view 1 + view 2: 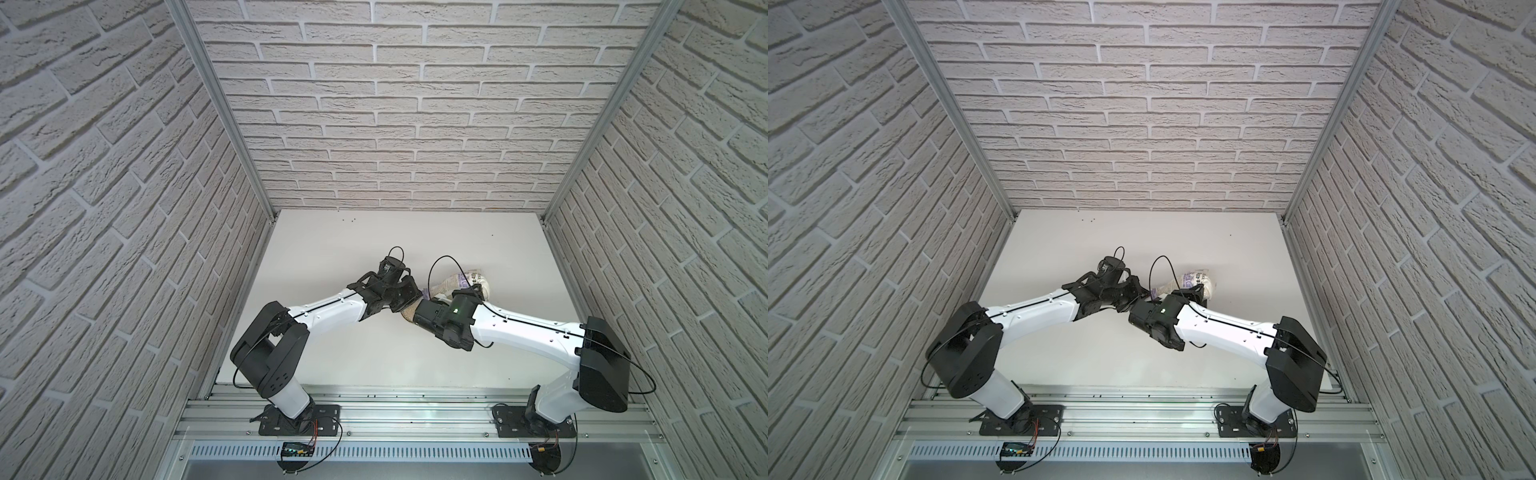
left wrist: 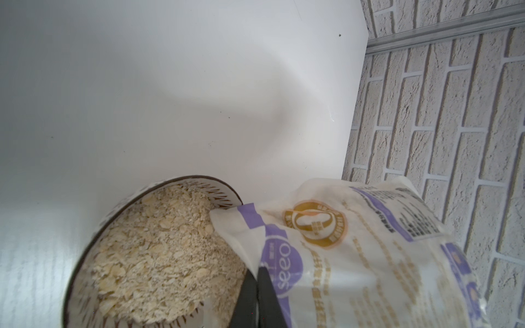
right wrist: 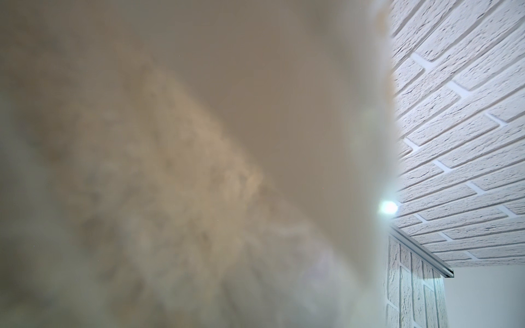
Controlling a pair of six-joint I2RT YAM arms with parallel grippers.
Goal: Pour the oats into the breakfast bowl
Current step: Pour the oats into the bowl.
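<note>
White tabletop (image 2: 142, 85) under both arms, brick wall (image 2: 454, 113) beyond; oats bag (image 2: 355, 255) tipped mouth-down, corner pinched in the closed left gripper (image 2: 257, 298); right gripper behind bag blur (image 3: 170, 170), closed on the bag; breakfast bowl (image 2: 199, 181) just beside left fingers, heaped with oats (image 2: 156, 255).

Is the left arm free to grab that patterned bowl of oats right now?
Probably not: its fingers are pinched shut on the printed plastic oats bag, whose mouth hangs over the dark-rimmed bowl. It must let go first.
</note>
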